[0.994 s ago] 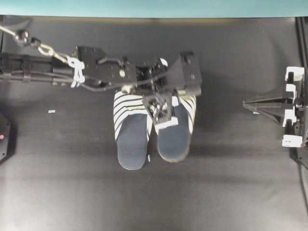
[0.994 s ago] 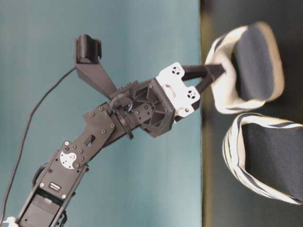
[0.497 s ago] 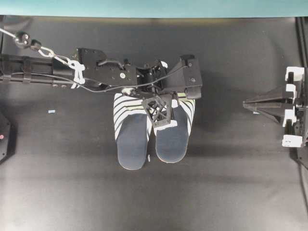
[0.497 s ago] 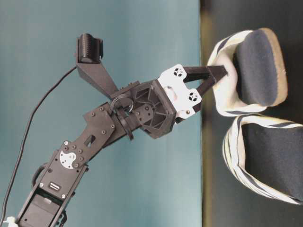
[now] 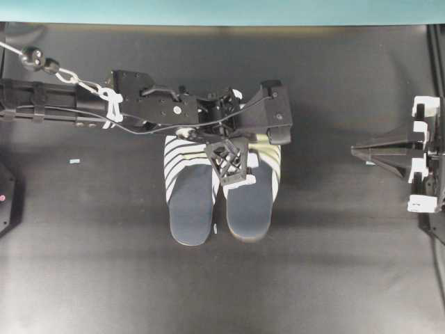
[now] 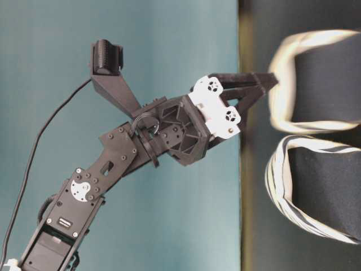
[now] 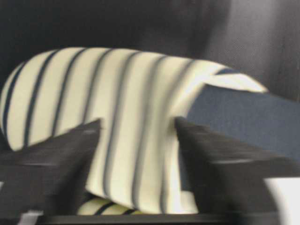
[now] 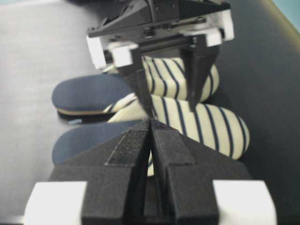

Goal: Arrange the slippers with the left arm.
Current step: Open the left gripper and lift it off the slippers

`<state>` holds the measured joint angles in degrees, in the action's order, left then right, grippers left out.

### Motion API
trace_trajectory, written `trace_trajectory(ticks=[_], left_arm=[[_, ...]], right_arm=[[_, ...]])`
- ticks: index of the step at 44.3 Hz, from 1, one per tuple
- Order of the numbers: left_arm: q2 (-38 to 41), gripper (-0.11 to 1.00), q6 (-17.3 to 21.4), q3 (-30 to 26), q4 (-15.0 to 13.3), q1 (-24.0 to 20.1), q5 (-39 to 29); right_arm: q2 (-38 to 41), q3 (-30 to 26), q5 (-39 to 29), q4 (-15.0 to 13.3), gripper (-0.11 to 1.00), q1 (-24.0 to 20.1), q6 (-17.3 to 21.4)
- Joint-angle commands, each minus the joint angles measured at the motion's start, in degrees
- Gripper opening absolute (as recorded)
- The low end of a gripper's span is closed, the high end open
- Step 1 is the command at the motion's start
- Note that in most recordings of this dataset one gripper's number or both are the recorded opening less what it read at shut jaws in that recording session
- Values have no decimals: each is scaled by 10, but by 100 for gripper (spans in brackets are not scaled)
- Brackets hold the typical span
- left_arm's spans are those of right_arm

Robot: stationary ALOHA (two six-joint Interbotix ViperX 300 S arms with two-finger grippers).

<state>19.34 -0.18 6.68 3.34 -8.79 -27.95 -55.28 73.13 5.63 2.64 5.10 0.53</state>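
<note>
Two striped slippers lie side by side, toes toward the back wall, in the middle of the overhead view: one on the left (image 5: 190,205) and one on the right (image 5: 249,205). My left gripper (image 5: 231,167) reaches in from the left and is open over the right slipper's striped toe cover (image 7: 131,93). One finger sits on each side of the cover. That slipper (image 6: 327,73) lies flat beside the other one (image 6: 321,192). In the right wrist view the right slipper (image 8: 220,126) is the nearer one. My right gripper (image 5: 356,149) is shut and empty at the far right.
A black mat (image 5: 334,264) covers the table up to a teal wall (image 5: 222,10). Small pale scraps lie left of the slippers (image 5: 74,161) and between their heels (image 5: 215,228). A dark device (image 5: 5,198) with a red light sits at the left edge.
The right slipper was tilted up in the left gripper and now lies flat and straight beside the other. The left gripper's jaws have opened wider. The right arm has not moved.
</note>
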Motion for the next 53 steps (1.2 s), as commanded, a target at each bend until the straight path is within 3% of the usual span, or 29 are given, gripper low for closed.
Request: trace_trajectory(ticks=[1, 4, 16, 26, 38, 46, 53], left_arm=[[-20, 76, -1, -7, 0, 3, 3], [-33, 87, 0, -6, 0, 4, 4], [-113, 83, 28, 18, 0, 8, 6], [-201, 83, 48, 79, 0, 13, 39], [-288, 83, 41, 187, 0, 13, 124], [-349, 83, 39, 263, 0, 13, 220], [-381, 83, 39, 297, 0, 12, 263]], right_arm=[[4, -4, 5, 1, 0, -9, 4], [3, -4, 5, 1, 0, -10, 4], [4, -3, 5, 1, 0, -10, 4], [3, -2, 5, 1, 0, -10, 4], [3, -1, 5, 2, 0, -10, 4], [3, -1, 5, 2, 0, -10, 4], [3, -1, 6, 1, 0, -10, 4]])
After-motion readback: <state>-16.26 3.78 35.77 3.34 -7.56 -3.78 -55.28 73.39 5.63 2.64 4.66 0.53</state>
